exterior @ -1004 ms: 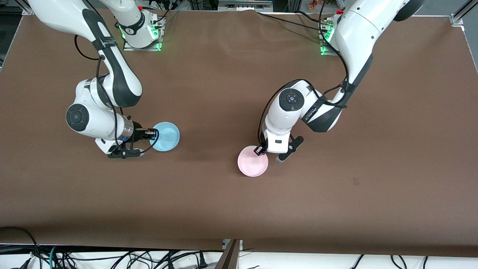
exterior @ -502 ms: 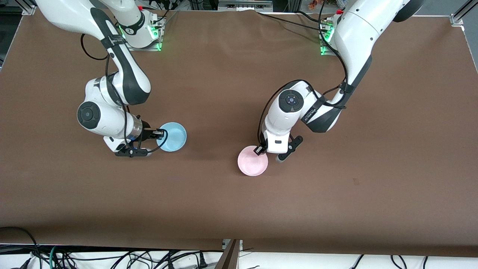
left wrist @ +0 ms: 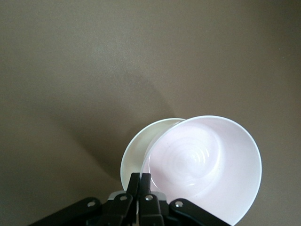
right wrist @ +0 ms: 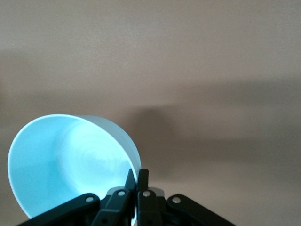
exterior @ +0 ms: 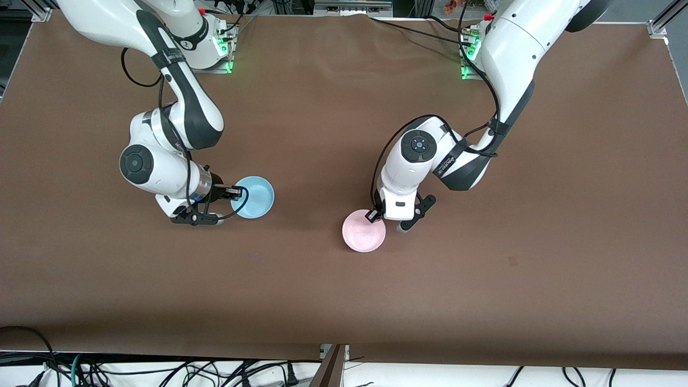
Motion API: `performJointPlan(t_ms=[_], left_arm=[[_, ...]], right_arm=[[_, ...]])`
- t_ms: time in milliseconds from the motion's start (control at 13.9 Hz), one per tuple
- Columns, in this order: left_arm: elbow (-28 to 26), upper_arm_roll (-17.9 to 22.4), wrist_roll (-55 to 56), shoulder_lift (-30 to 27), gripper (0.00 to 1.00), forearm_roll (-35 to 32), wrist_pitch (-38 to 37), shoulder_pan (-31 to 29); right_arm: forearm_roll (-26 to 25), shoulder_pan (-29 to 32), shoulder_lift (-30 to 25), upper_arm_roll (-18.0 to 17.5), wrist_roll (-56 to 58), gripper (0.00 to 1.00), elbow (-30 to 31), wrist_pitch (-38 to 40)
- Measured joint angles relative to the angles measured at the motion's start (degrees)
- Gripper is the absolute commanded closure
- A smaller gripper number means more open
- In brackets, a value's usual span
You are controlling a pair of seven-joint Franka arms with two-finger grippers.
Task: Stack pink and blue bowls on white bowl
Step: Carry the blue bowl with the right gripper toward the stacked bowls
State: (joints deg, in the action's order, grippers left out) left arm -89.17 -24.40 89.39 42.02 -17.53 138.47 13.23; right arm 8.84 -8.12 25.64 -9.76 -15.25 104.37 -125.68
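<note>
Both arms bent (bowls pinched).

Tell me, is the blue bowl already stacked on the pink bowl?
No, the blue bowl is in the right claw, apart from the pink bowl.

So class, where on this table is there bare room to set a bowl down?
Bare brown cloth lies nearer the camera than both bowls, and between the blue bowl and the pink bowl. It is crowded where the pink bowl sits over the white bowl.
</note>
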Motion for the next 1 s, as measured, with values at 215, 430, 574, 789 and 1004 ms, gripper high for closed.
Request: performJointPlan(t_ms=[215,430,574,789,1004], left_arm=[[-0.44,0.0,0.0,0.0,1.0,0.05,0.0,0.0],[-0.77,0.0,0.0,0.01,1.0,0.06,0.0,0.0],[-0.94,0.0,0.0,0.05,1.0,0.06,0.0,0.0],[-1.05,0.0,0.0,0.57,1.0,0.06,0.0,0.0],[-1.05,0.0,0.0,1.17,1.0,0.06,0.11,0.0]], right_arm=[[0.0,-0.21,0.23,0.0,-0.27,1.0,-0.16,-0.13],[0.0,-0.26,0.31,0.0,-0.31,1.0,-0.16,-0.39],[0.0,-0.48,0.31,0.0,-0.97,1.0,-0.16,-0.66],[0.0,-1.0,0.32,0.0,-1.89,1.0,-0.16,-1.18],[0.0,-1.36,0.49,0.0,-2.27,1.0,-0.16,-1.45]])
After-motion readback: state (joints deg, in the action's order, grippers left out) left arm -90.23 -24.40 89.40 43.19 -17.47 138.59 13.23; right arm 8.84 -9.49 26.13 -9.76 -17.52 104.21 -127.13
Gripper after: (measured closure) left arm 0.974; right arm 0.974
